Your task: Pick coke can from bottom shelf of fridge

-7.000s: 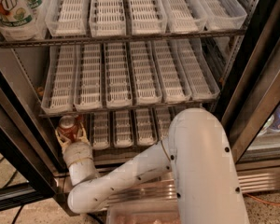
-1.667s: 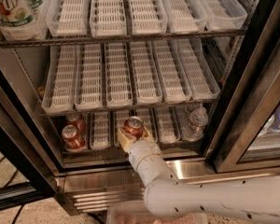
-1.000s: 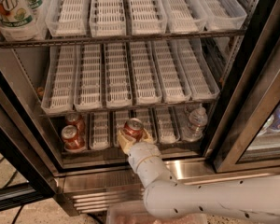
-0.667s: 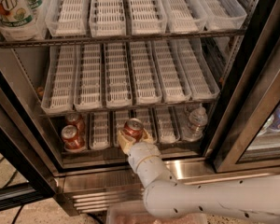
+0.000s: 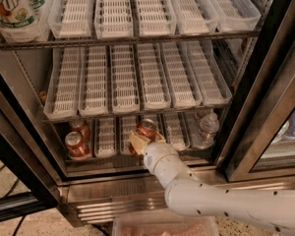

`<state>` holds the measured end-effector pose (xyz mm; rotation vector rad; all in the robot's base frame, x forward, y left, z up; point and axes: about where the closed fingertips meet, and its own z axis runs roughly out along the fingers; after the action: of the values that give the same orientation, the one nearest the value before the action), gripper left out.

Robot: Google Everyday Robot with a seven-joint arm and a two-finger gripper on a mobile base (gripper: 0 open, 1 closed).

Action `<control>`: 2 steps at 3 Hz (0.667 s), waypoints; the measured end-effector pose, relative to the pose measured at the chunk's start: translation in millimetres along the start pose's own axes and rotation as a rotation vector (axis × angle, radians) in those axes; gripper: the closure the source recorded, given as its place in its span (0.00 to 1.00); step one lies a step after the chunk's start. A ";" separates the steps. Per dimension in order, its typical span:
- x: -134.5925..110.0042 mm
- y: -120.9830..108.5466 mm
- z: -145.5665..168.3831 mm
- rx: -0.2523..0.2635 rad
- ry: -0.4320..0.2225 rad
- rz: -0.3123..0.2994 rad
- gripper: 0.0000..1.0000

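Matt gripper (image 5: 143,140) at steel bottom shelf (image 5: 104,162) holds glossy coke can (image 5: 147,128).

Inspected: the counter (image 5: 105,162), a dim metal rack tier with a shiny steel front edge, lowest in the cooler. It carries short white slotted plastic lane trays (image 5: 106,137) side by side. In the left lane stand two red soda cans (image 5: 76,144), one behind the other. At the right end is a clear plastic water bottle (image 5: 207,130), upright. At centre front, the tool (image 5: 143,142) grips a red aluminium coke can (image 5: 147,128); whether that can touches the tray cannot be determined.
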<state>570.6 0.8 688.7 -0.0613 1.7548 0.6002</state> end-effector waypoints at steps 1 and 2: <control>-5.6 -0.4 4.7 -0.078 0.046 0.116 1.00; 0.1 8.8 6.5 -0.169 0.116 0.217 1.00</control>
<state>573.3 11.2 690.8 -0.0235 1.8330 0.9186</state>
